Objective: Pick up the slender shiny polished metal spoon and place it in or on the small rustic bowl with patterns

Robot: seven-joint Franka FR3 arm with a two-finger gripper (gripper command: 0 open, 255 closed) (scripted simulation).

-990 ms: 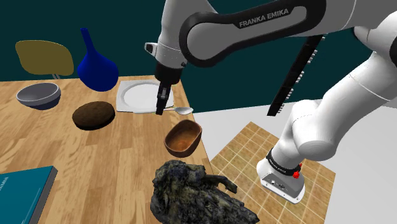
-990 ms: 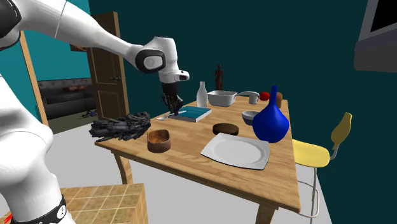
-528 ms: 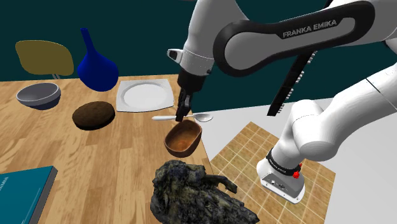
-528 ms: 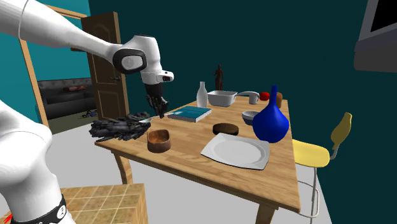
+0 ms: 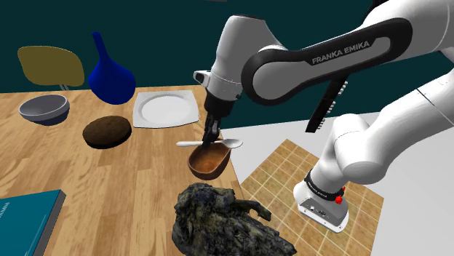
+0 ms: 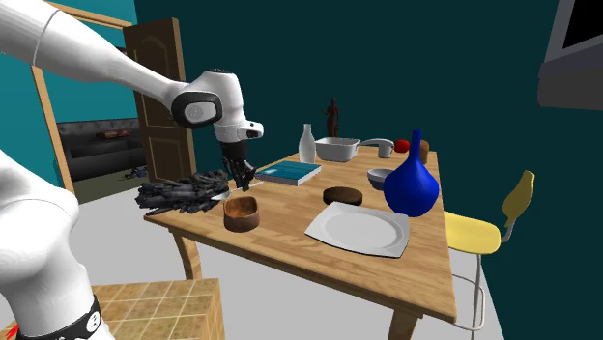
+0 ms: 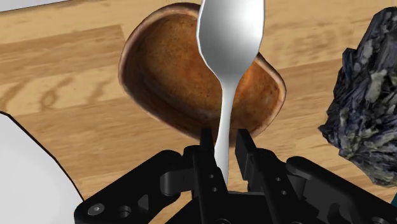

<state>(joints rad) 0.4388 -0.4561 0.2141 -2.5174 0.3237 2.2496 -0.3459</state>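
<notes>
From the shoulder view, my gripper (image 5: 209, 138) has opened around the spoon (image 5: 190, 144) at the brown bowl (image 5: 211, 164) by the table (image 5: 109, 189) edge. The second exterior view agrees. In the wrist view, my fingers (image 7: 207, 145) stand apart on either side of its handle. The pickup looks done; the spoon is lowered and being released, and backing away is left.

The spoon (image 7: 230, 38) looks like smooth, pale metal with a soft, even sheen and no markings. The bowl (image 7: 159, 83) is rusty brown, mottled and matt, grainy inside and uneven at the rim. The counter (image 7: 63, 83) is light wood with plain grain lines and a dull finish. The hand (image 7: 224, 135) is smooth black, with faint highlights along its edges. The dark lump (image 7: 366, 108) beside the bowl is craggy and rough like rock, flecked with grey. In the shoulder view the blue vase (image 5: 110, 76) is glossy, the white plate (image 5: 166, 109) smooth, and the arm (image 5: 378, 138) has a shiny white shell.
</notes>
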